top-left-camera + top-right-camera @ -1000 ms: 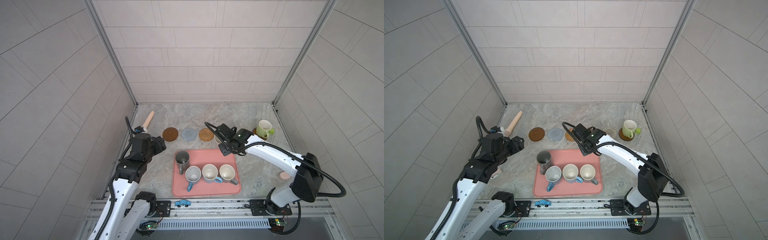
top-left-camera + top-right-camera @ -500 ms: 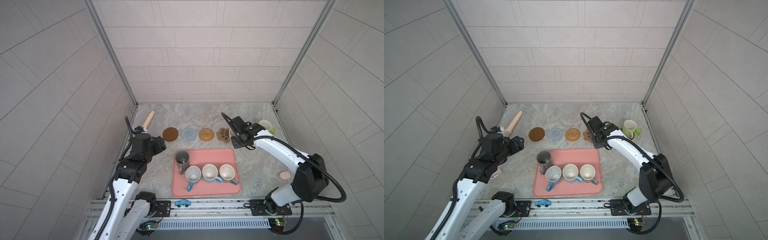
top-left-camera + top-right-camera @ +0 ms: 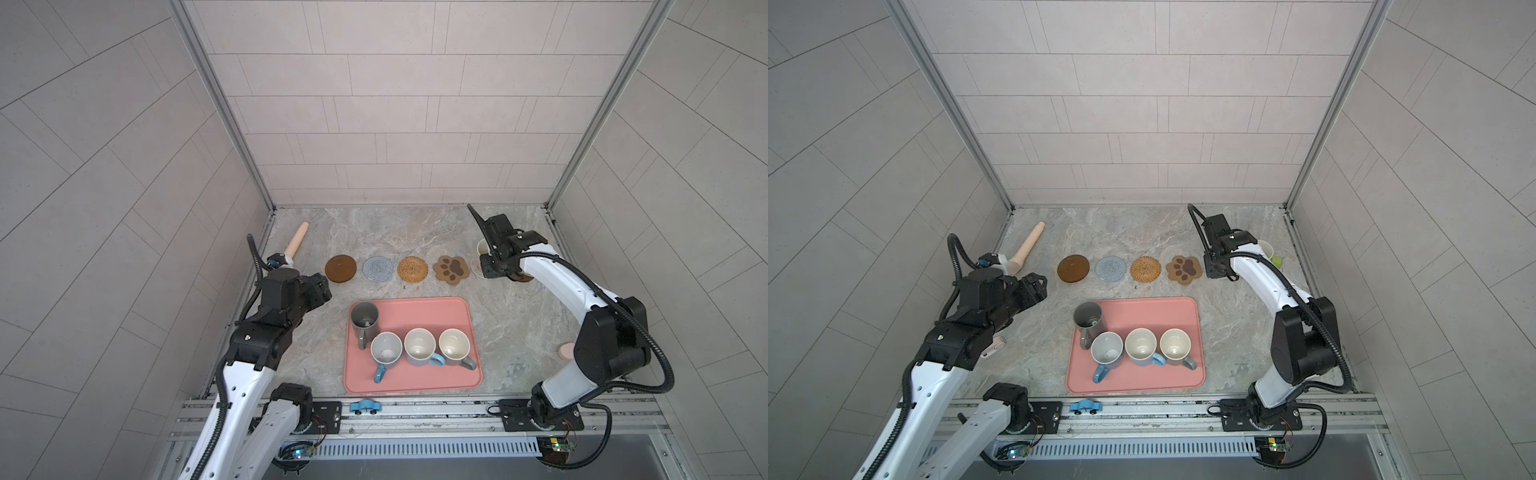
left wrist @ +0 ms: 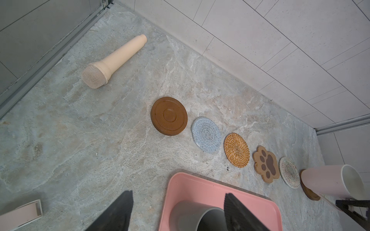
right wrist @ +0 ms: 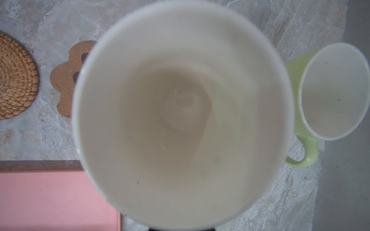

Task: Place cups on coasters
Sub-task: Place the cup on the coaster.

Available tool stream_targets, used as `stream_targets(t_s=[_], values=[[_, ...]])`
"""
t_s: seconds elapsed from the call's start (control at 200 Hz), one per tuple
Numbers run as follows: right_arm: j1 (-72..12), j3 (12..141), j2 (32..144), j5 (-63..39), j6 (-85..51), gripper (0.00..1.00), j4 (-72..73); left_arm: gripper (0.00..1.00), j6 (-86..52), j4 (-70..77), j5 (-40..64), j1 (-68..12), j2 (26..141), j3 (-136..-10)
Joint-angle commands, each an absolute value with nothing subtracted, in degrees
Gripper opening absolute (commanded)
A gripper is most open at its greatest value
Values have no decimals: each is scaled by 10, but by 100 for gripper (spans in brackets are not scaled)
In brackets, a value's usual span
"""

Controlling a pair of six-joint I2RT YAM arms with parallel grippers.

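Note:
My right gripper (image 3: 491, 270) is shut on the pink cup (image 4: 330, 181), whose pale inside fills the right wrist view (image 5: 180, 112). It holds the cup low over the cream woven coaster (image 4: 289, 172); whether they touch I cannot tell. Right beside it the green cup (image 5: 300, 96) stands on a brown wooden disc (image 3: 524, 277). Bare coasters in the row: paw-shape (image 3: 451, 269), tan rattan (image 3: 412, 269), grey-blue crochet (image 3: 377, 269), brown wooden disc (image 3: 340, 268). The dark grey (image 3: 364, 318), blue-handled pale grey (image 3: 386, 351), light blue (image 3: 420, 347) and grey (image 3: 454, 344) cups stand on the tray. My left gripper (image 4: 178, 210) hangs open just left of the dark grey cup.
The pink tray (image 3: 415, 382) lies at the front middle. A beige toy microphone (image 3: 296, 244) lies at the back left, and a pale tape dispenser (image 4: 22, 212) sits beneath my left arm. A small pink disc (image 3: 566, 351) sits by the right arm's base. Tiled walls close in on three sides.
My right arm has carried the pink cup from near the paw coaster to the right, down to the cream coaster. The left arm has not moved.

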State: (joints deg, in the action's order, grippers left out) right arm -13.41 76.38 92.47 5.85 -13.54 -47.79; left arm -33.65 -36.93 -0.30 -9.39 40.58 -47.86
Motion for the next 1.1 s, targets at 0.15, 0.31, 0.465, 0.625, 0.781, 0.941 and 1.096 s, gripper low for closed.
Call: stream_targets(t_s=[0.15, 0.31, 0.465, 0.625, 0.781, 0.941, 1.096], values=[[-114, 818, 972, 50, -105, 4, -448, 79, -337, -383, -13, -92, 400, -486], [-106, 842, 996, 40, -89, 4, -453, 79, -336, -387, -13, -92, 397, -486], [-97, 849, 1009, 32, -84, 4, -456, 79, -337, -388, -13, -91, 392, -485], [-87, 840, 1010, 23, -84, 4, -451, 79, -337, -389, -14, -92, 389, -484], [-82, 832, 1009, 20, -82, 4, -448, 79, -337, -390, -14, -91, 388, -484], [-79, 830, 1012, 16, -80, 4, -448, 79, -339, -390, -15, -92, 384, -480], [-77, 829, 1016, 15, -78, 4, -449, 79, -342, -391, -16, -91, 381, -477]])
